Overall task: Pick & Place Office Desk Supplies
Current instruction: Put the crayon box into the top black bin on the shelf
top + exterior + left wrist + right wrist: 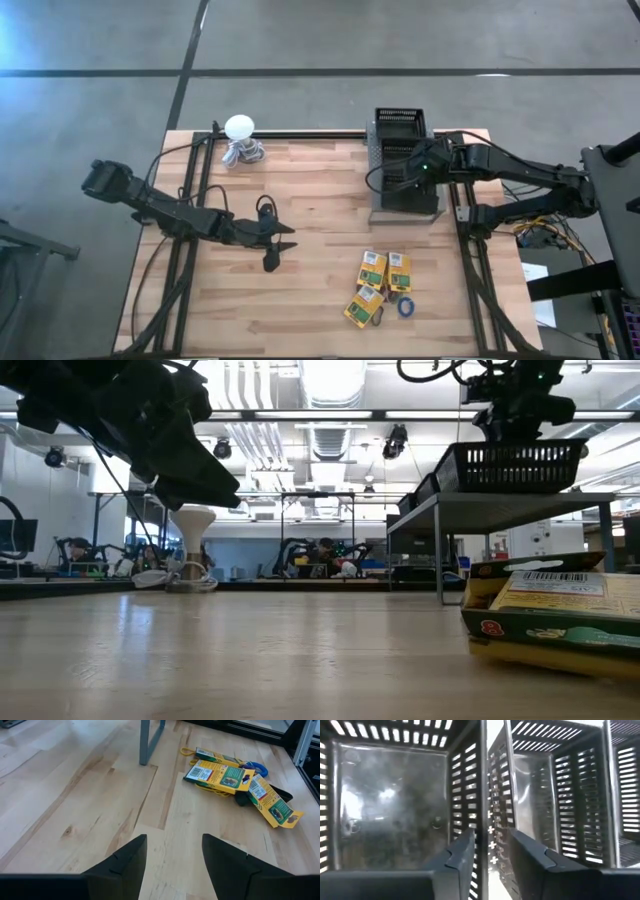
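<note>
Above, right pincer (490,852) over black mesh tray (402,160); small ring (436,823) on the table.

Grey concrete floor (300,40) crossed by dark seams; beyond the table, bright ceiling lights (330,380) (long strips) over cluttered workbenches (300,570).
</note>
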